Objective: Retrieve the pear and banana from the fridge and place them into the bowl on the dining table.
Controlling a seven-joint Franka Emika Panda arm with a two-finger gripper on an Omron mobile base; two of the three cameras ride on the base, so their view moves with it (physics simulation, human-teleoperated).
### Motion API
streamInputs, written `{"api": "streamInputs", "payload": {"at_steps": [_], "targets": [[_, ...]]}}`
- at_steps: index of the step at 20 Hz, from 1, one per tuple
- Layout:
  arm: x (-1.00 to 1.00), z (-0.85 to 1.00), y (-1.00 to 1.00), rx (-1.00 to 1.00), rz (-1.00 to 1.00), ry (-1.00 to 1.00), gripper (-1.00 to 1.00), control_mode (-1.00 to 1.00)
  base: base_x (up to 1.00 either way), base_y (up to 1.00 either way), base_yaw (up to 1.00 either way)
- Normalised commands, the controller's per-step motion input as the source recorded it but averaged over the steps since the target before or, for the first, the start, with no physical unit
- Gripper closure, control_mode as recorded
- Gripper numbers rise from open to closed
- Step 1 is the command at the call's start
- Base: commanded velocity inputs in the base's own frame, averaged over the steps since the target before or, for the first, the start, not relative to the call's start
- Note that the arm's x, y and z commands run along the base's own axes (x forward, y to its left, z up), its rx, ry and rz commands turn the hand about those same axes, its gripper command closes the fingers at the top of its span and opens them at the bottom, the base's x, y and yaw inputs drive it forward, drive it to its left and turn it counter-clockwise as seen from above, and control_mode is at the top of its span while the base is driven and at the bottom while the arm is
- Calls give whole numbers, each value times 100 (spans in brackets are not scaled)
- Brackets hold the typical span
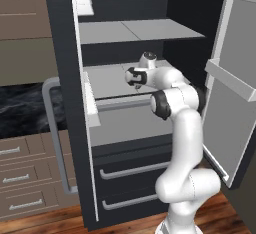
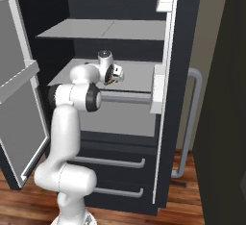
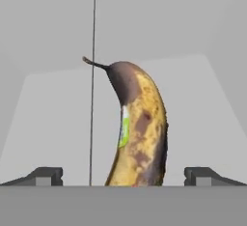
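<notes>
Arm [image 1: 186, 143]: glossy white rounded link shells, bulbous at the joints. Elbow joint ringed by a dark charcoal band; a second dark collar sits at the wrist. Wrist end cap is a small dark disc. Gripper [image 3: 123, 176]: two small dark grey finger tips [image 3: 46, 176], flat-topped with sloped outer shoulders.

Tan drawer cabinets [image 1: 22, 178] with grey bar handles sat at left, black marble counter [image 1: 22, 110] above them, tan upper cabinets [image 1: 22, 23] higher. Wood floor [image 1: 45, 224] below.
</notes>
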Motion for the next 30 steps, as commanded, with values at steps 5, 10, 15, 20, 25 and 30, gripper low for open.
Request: {"api": "streamInputs", "payload": {"at_steps": [5,10,15,20,25,30], "targets": [[29,-22,0,0,0,1,-100,-100,0,0,0],[2,-36,0,0,-2,3,-100,-100,0,0,0],[0,-47,0,0,-1,8,100,-100,0,0,0],[-11,-56,0,0,-1,3,100,-100,0,0,0],[-47,-50,0,0,0,0,100,-100,0,0,0],[-93,-44,0,0,0,-1,100,-100,0,0,0]]}}
